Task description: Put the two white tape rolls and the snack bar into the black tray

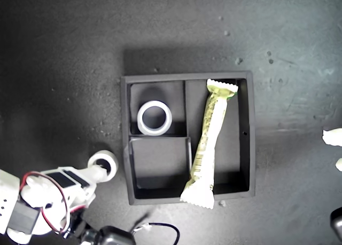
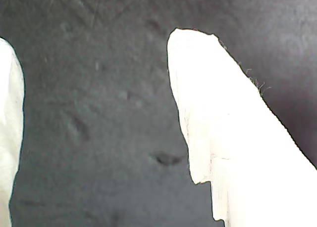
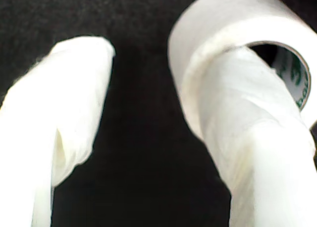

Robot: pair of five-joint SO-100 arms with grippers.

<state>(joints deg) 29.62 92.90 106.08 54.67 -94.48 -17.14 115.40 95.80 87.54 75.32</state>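
While one finger threads the green-cored tape roll (image 3: 233,39), my second tool (image 3: 148,118) gapes open.

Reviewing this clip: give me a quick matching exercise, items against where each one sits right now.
Items:
1. all-white tape roll
2. snack bar
3. green-core tape roll
4. my first gripper

Places:
A. threaded on a finger of my second gripper, outside the black tray
B. long compartment
C. over bare tabletop, holding nothing
D. small compartment

Pairs: 1-D, 2-B, 3-A, 4-C
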